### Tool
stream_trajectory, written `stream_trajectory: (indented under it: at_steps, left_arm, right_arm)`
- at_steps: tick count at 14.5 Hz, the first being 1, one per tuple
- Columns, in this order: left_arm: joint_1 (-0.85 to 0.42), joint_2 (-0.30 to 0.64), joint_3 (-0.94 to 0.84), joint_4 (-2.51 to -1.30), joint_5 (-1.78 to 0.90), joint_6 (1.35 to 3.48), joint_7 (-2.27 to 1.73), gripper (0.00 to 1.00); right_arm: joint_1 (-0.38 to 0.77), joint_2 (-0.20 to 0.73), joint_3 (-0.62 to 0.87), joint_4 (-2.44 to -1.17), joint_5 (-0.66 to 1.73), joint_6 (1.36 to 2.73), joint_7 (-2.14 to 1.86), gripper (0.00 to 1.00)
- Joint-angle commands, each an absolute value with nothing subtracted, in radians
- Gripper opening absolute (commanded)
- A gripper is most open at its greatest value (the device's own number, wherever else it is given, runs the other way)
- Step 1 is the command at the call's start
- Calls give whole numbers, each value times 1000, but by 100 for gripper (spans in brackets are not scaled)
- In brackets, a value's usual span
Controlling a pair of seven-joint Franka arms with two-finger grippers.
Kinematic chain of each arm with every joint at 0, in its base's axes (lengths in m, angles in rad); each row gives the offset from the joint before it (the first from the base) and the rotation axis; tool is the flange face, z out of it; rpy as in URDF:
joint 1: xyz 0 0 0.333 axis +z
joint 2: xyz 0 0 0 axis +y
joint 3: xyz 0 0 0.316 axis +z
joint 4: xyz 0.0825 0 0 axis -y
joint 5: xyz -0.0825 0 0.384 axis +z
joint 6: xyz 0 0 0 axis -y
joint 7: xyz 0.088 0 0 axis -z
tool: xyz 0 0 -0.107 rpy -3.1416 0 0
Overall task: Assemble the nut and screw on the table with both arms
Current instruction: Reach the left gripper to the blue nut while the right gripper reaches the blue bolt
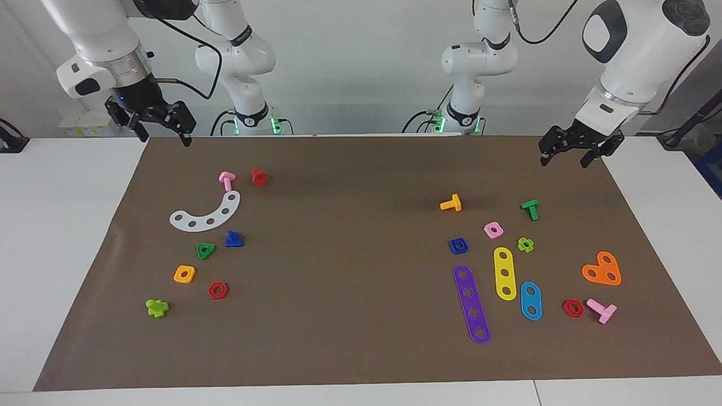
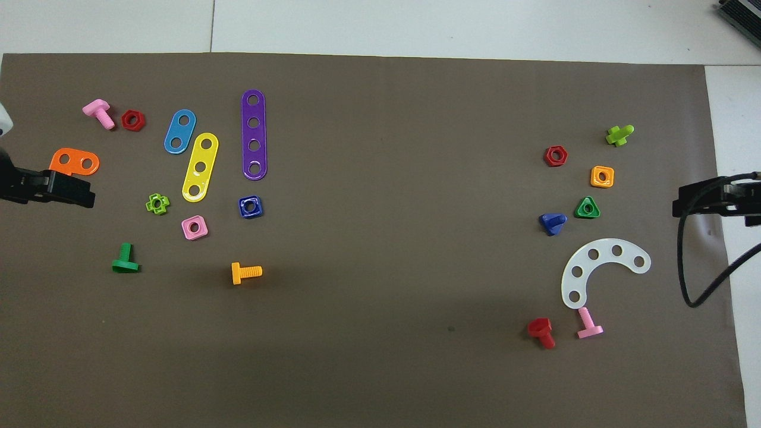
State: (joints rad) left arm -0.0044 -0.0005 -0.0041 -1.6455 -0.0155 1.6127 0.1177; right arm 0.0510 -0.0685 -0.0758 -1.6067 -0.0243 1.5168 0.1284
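On the brown mat (image 1: 361, 316) covering the table (image 1: 62, 237), the nut (image 1: 458, 246) lies flat toward the left arm's end, just nearer the robots than the purple strip (image 1: 472, 304) and beside the pink square nut (image 1: 493, 229). In the overhead view the nut (image 2: 250, 207) shows its round hole facing up. The screw (image 1: 233, 239) lies well apart from it, toward the right arm's end, beside the green triangular nut (image 1: 205, 250) and near the white curved strip (image 1: 207, 214); from overhead the screw (image 2: 552, 223) rests on its side.

Both arms wait, raised. The left gripper (image 1: 566, 157) hangs over the middle of the mat's edge at its own end, its 2 fingers spread apart and holding nothing. The right gripper (image 1: 164, 137) hangs over the mat's edge at its own end, fingers likewise apart and empty.
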Motion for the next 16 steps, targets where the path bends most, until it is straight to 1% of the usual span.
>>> stream_trajectory:
  at_steps: [1,4,5,6,8,10,11,13,16]
  left_arm:
    - [-6,-29,-3,-1677,-26,1624,109,100]
    - [-6,-29,-3,-1678,-26,1626,109,100]
    - [-6,-29,-3,-1678,-26,1626,109,100]
    - [-6,-31,-3,-1678,-26,1631,109,100]
    - [-8,-31,-5,-1687,-26,1650,107,100]
    - [-9,-47,-9,-1730,-26,1696,104,100]
    - [-15,-58,-12,-1755,-26,1727,101,100]
    - [-61,-72,-11,-1827,-26,1805,46,100]
    - [-129,-61,-12,-1894,-26,1906,-90,100]
  right_arm:
    - [49,-81,-72,-1634,-41,1546,109,100]
    - [48,-83,-74,-1635,-32,1543,115,100]
    - [49,-97,-74,-1663,-32,1548,115,100]
    - [49,-116,-72,-1716,-31,1595,100,100]
    - [51,-156,-72,-1848,-28,1740,71,100]
    - [52,-152,-72,-1935,12,1853,46,100]
    - [55,-144,-72,-1978,24,1900,22,100]
    - [72,-98,-72,-2034,29,1980,-14,100]
    - [113,27,-71,-2046,57,2118,-78,100]
